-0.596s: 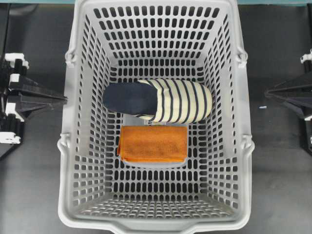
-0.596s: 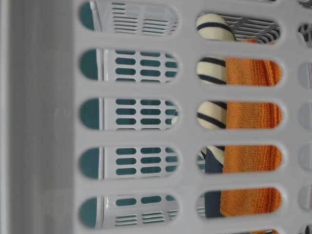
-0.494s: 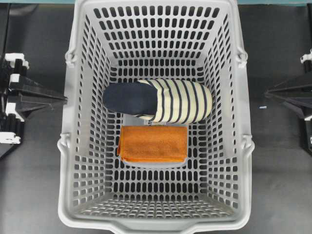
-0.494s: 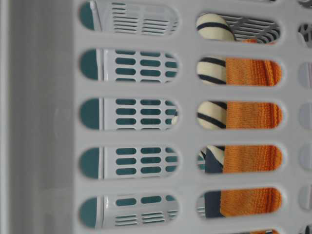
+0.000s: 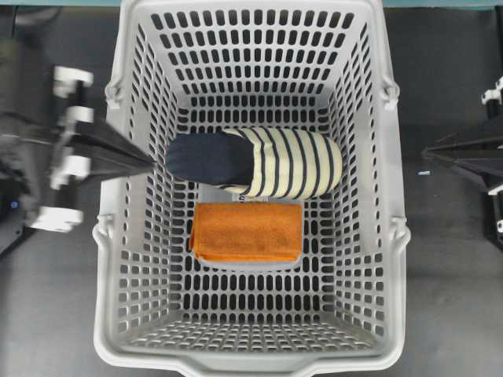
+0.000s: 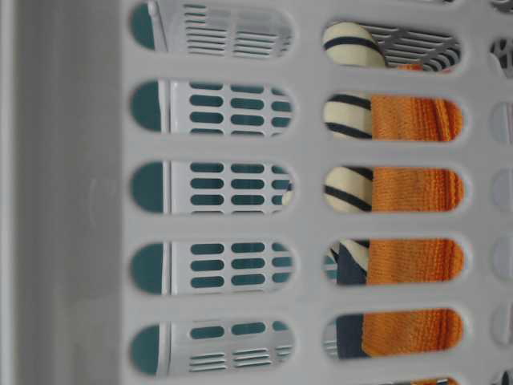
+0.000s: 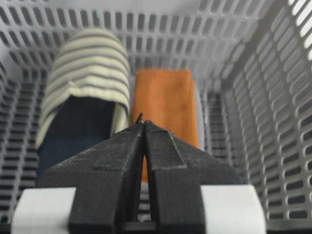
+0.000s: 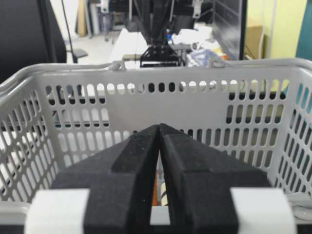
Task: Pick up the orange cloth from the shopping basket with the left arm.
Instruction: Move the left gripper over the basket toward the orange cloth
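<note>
Orange cloth [image 5: 247, 231] lies flat on the floor of the shopping basket [image 5: 110, 236], close to the striped slipper [image 5: 255, 162]. Left end effector [image 5: 145, 162] is pressed together over the basket's left rim, holding nothing; right end effector [image 5: 428, 151], also pressed together, sits outside the right wall.

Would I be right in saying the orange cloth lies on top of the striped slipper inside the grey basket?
Not quite: the orange cloth lies flat on the shopping basket floor beside the striped slipper, not on it, as the overhead view shows.
</note>
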`<state>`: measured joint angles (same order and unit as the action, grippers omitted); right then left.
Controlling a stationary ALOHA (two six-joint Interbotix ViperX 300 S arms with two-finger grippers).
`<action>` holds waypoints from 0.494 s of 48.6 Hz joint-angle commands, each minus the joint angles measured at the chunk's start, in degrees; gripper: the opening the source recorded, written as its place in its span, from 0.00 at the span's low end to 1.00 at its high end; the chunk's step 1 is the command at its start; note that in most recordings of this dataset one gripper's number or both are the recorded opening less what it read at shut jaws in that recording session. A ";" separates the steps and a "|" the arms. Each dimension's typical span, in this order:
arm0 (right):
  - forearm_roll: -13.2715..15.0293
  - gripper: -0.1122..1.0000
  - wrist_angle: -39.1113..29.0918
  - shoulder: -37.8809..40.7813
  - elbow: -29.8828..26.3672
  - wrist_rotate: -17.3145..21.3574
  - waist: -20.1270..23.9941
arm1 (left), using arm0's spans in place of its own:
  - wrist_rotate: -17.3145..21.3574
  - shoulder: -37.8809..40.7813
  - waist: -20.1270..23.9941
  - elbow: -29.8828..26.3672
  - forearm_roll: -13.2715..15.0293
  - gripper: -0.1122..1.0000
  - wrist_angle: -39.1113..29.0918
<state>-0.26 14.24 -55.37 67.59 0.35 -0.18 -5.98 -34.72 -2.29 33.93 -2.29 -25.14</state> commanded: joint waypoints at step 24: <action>-0.18 0.10 0.26 -0.62 -0.44 0.09 0.26 | -0.18 25.05 -2.99 -23.47 -0.26 0.10 -22.59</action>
<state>-0.26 14.24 -56.25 67.68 0.35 -0.09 -6.24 -11.34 -4.92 13.80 -2.29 -46.49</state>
